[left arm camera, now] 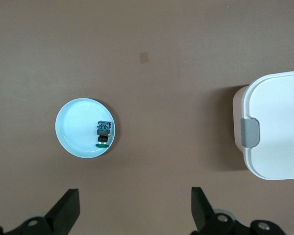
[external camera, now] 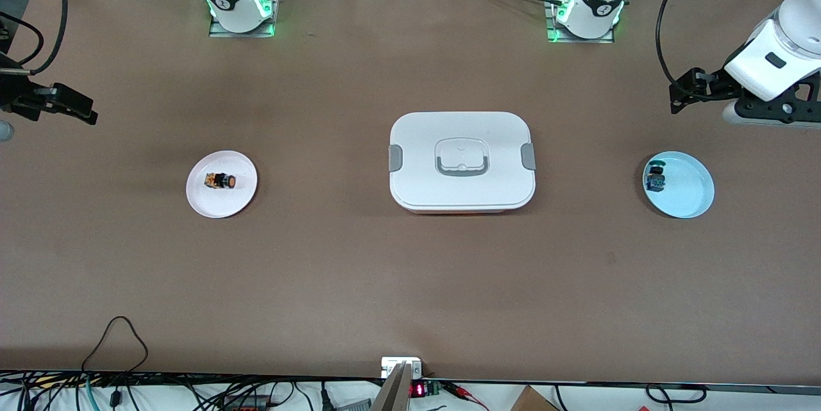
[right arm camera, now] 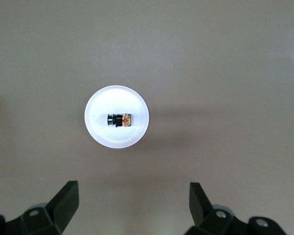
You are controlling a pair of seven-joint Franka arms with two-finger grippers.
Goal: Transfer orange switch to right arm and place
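The orange switch [external camera: 220, 181] lies on its side on a small white plate [external camera: 203, 196] toward the right arm's end of the brown worktop [external camera: 410, 283], its orange cap pointing toward the middle of the worktop. In the right wrist view the same switch [right arm camera: 119, 119] sits near the centre of the plate [right arm camera: 100, 127], touched by nothing. The right gripper [external camera: 80, 109] hangs over the worktop edge at that end, well apart from the plate; its fingers [right arm camera: 63, 200] stand wide apart and hold nothing. A white lidded box [external camera: 462, 161] with grey side clips and a grey handle rests in the middle of the worktop, between the two plates. Toward the left arm's end a pale blue plate [external camera: 689, 196] carries a second small switch [external camera: 655, 177], which seems to have a blue-green cap, though it is too small to read clearly; it lies at the plate's rim on the side facing the box. The left gripper [external camera: 683, 93] hovers over the worktop near that plate, its fingers [left arm camera: 66, 210] also spread wide and empty. In the left wrist view the blue plate [left arm camera: 76, 129] and one end of the box [left arm camera: 274, 127] both show below it.
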